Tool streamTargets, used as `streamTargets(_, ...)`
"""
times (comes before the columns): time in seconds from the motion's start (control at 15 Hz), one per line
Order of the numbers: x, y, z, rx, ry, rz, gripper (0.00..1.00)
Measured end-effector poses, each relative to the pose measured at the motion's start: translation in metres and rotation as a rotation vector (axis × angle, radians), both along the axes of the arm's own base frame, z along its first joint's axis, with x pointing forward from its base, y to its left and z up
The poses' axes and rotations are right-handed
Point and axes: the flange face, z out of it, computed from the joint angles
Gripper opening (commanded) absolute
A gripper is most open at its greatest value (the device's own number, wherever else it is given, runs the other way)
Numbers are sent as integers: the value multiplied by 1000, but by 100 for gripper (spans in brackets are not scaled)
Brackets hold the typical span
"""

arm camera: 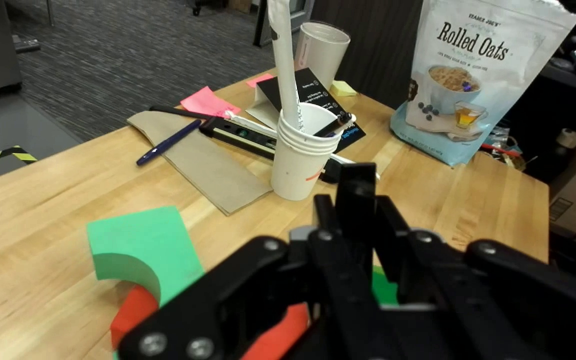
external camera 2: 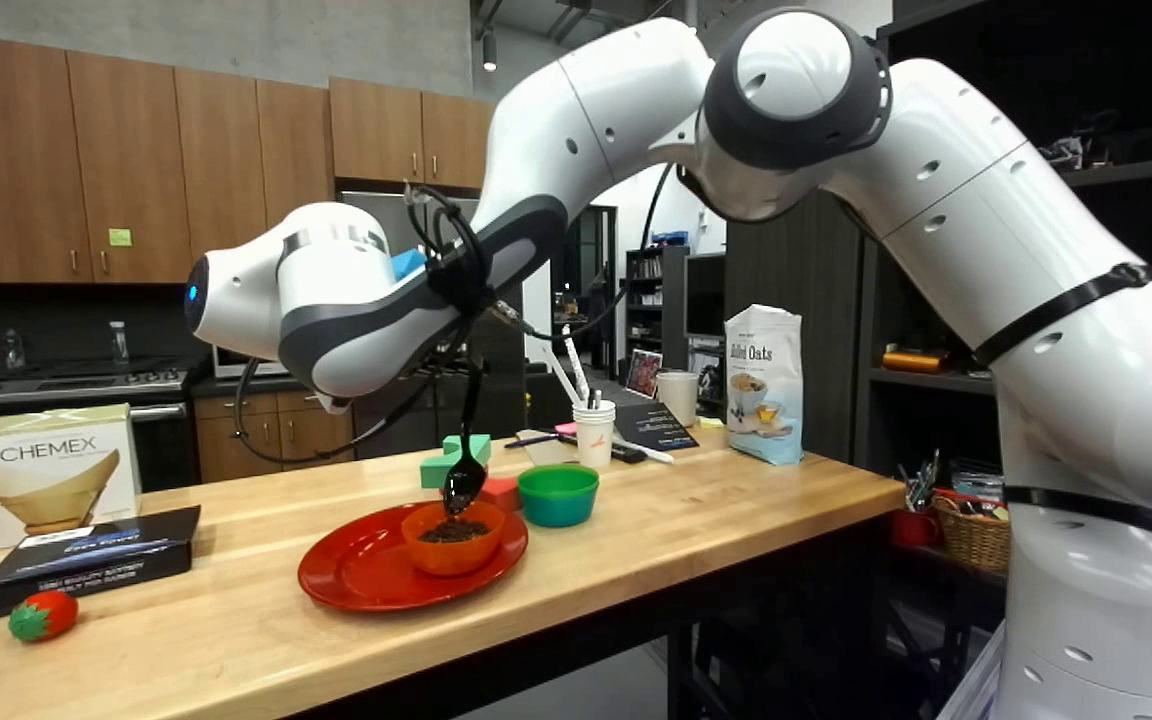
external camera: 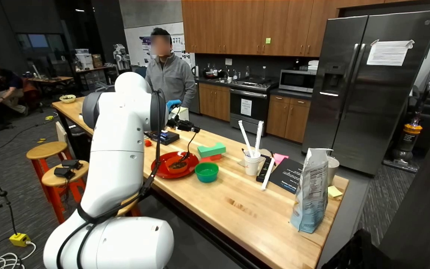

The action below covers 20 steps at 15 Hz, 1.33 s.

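Observation:
My gripper [arm camera: 354,202] is shut on a black spoon, whose handle end [arm camera: 357,182] sticks up between the fingers in the wrist view. In an exterior view the spoon [external camera 2: 464,482] hangs steeply, its tip at the dark bits in an orange bowl [external camera 2: 456,556]. I cannot tell whether it touches them. The orange bowl [external camera: 177,170] stands on a red plate [external camera: 162,172]. My gripper [external camera: 195,129] is above and beyond the plate in an exterior view. A green bowl [external camera: 206,172] with a teal underside stands beside the plate. It is mostly hidden in the wrist view [arm camera: 384,287].
A green arched block [arm camera: 143,240] lies on a red block [arm camera: 135,310]. White cups [arm camera: 298,165] with wrapped straws stand near an oats bag [arm camera: 448,90]. A black box [external camera 2: 91,560], a Chemex box [external camera 2: 56,475] and a toy strawberry [external camera 2: 44,615] are on the table. A person [external camera: 172,74] stands behind it.

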Motion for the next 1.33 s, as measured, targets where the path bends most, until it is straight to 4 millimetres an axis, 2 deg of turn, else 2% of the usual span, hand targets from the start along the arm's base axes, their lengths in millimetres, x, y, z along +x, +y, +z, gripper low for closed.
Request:
streamTargets(0.4,-1,17,-3,-120,43,1,6)
streamTargets(1.33,4,23,4,-281,126,-47,6)
